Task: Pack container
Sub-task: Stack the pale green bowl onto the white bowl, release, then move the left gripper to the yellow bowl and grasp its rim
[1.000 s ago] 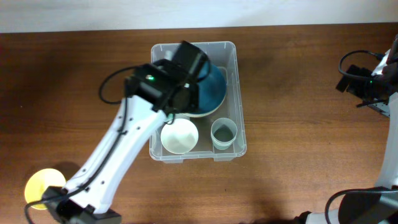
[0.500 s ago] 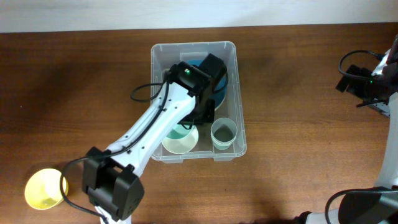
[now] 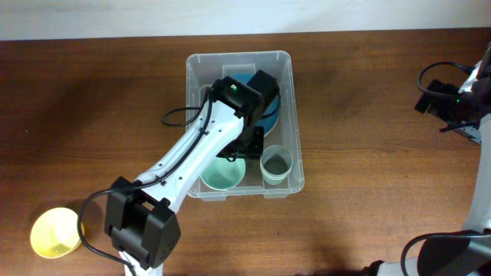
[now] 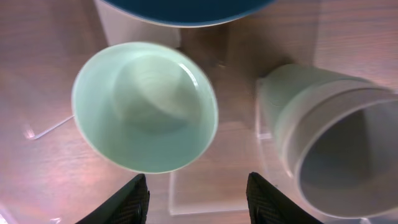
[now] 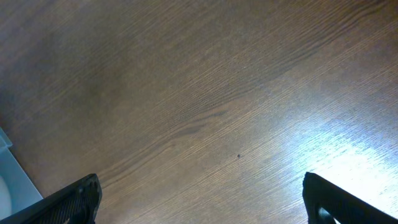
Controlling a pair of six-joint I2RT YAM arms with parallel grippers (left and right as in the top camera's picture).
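The clear plastic container (image 3: pixel 238 55) stands in the middle of the table. It holds a blue bowl (image 3: pixel 268 115), a mint-green bowl (image 3: pixel 222 176) and a grey-green cup (image 3: pixel 276 164). My left gripper (image 3: pixel 250 146) is above the bin, open, with nothing between its fingers. In the left wrist view the mint bowl (image 4: pixel 145 106) lies free just beyond the left gripper (image 4: pixel 198 200), the cup (image 4: pixel 329 149) is at the right, and the blue bowl's (image 4: pixel 180 9) edge shows at the top. My right gripper (image 5: pixel 202 199) hangs wide open over bare wood.
A yellow bowl (image 3: pixel 54 231) sits on the wooden table (image 3: pixel 368 199) at the front left, near the left arm's base. The right arm (image 3: pixel 453 100) stays at the far right edge, well away from the bin.
The left arm swung from over the blue bowl toward the bin's front. Its jaws opened and the mint bowl now rests where the white bowl showed. The right arm has not moved.
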